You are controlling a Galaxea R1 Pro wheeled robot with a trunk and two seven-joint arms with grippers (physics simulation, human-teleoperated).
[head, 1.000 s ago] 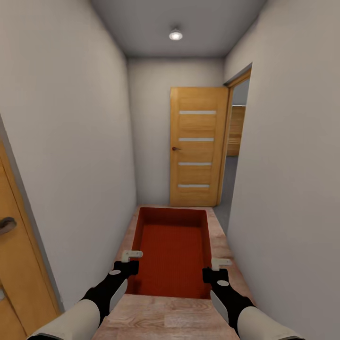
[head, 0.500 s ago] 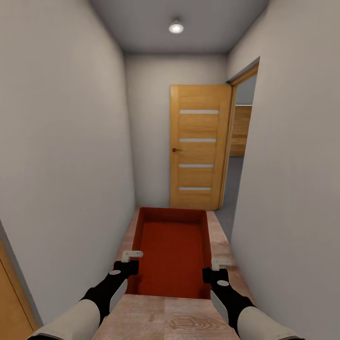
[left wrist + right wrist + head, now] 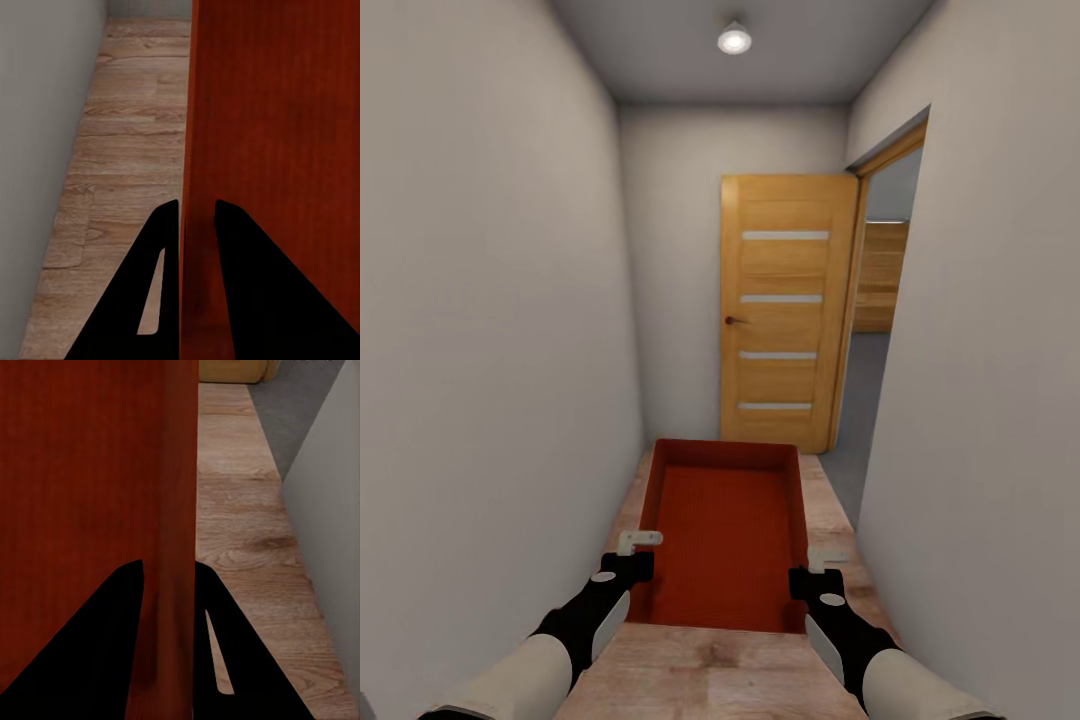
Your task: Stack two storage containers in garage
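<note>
One orange-red storage container (image 3: 725,530) hangs in front of me over a wood-plank hallway floor, carried between both arms. My left gripper (image 3: 638,553) is shut on its left wall (image 3: 196,225), one finger on each side. My right gripper (image 3: 818,567) is shut on its right wall (image 3: 171,585) the same way. The bin is open-topped and nothing lies inside it. The second container is out of view.
I am in a narrow corridor with plain light walls close on both sides. An open wooden door (image 3: 785,310) stands ahead. Beside it, a doorway (image 3: 880,330) on the right opens onto a dark grey floor (image 3: 850,460).
The camera has advanced down the corridor: the orange door at the near left has slid out of view and the far door looms larger. Both grippers keep their hold on the bin.
</note>
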